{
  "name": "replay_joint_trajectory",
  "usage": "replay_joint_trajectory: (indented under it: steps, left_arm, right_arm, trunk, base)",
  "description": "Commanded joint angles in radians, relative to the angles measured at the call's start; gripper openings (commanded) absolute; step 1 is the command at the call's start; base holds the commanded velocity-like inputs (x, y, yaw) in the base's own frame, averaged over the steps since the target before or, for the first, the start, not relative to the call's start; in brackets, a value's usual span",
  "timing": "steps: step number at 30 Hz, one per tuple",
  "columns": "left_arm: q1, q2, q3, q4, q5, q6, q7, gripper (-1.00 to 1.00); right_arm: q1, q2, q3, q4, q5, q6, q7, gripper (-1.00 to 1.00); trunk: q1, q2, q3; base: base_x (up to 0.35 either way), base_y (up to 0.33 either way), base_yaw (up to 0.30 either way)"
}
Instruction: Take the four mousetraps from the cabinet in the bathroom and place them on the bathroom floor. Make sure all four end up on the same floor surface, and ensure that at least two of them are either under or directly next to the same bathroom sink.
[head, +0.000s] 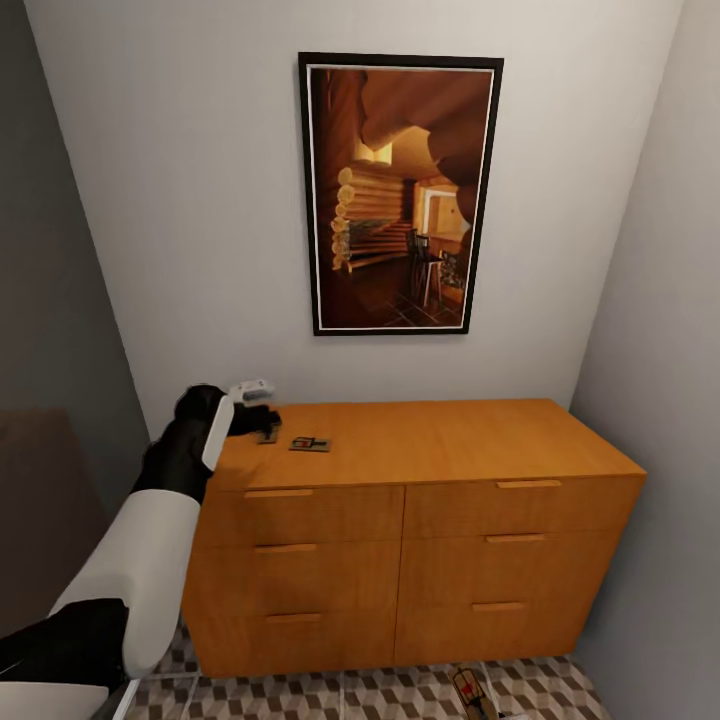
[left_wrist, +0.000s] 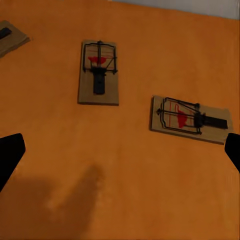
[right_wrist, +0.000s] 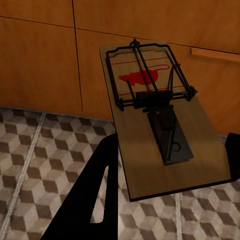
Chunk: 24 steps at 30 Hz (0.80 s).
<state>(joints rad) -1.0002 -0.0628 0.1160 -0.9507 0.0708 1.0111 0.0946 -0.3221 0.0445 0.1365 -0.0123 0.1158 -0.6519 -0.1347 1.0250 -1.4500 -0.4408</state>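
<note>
Hovering our spread-fingered left gripper over the orange-brown wooden cabinet, our right gripper clamps a tan wooden mousetrap above cube-patterned tiles.

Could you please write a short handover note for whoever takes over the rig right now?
Left gripper: open, empty, hovering over the cabinet top, where two mousetraps lie flat; a third board's corner shows at the wrist view's edge.
Right gripper: shut on a mousetrap, held low over the bathroom floor in front of the cabinet drawers.
Done: none seen resting on the floor.
Left: set this one down, bring the rest, at least two by the sink.
</note>
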Motion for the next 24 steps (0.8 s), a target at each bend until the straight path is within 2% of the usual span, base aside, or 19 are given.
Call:
replay_joint_trajectory:
  steps: [1,16,20,21,24]
  left_arm:
    - [0.000,0.001,0.002,-0.013,0.000,-0.001,0.001,1.00]
    - [0.000,0.000,-0.009,-0.005,-0.005,-0.005,0.006,1.00]
    - [0.000,0.000,-0.027,0.030,-0.007,-0.006,0.007,1.00]
    - [0.000,0.001,-0.044,0.049,-0.012,-0.006,0.007,1.00]
    - [0.000,0.001,-0.052,0.063,-0.026,-0.006,0.007,1.00]
  right_arm:
    - [0.000,0.000,0.000,0.000,-0.001,0.000,-0.002,-1.00]
    - [0.001,0.000,0.000,0.000,-0.001,0.000,-0.002,-1.00]
    - [0.002,0.000,0.000,0.000,-0.001,0.000,-0.001,-1.00]
    - [0.002,0.000,0.000,0.000,-0.001,0.000,-0.002,-1.00]
    - [0.002,0.000,0.000,0.000,0.000,0.000,-0.002,-1.00]
  trunk:
    - [0.000,0.000,0.000]
    - [0.000,0.000,0.000]
    - [0.000,0.000,0.000]
    - [0.000,0.000,0.000]
    - [0.000,0.000,0.000]
  base:
    - [0.000,0.000,0.000]
    - [0.000,0.000,0.000]
    - [0.000,0.000,0.000]
    - [0.000,0.000,0.000]
    - [0.000,0.000,0.000]
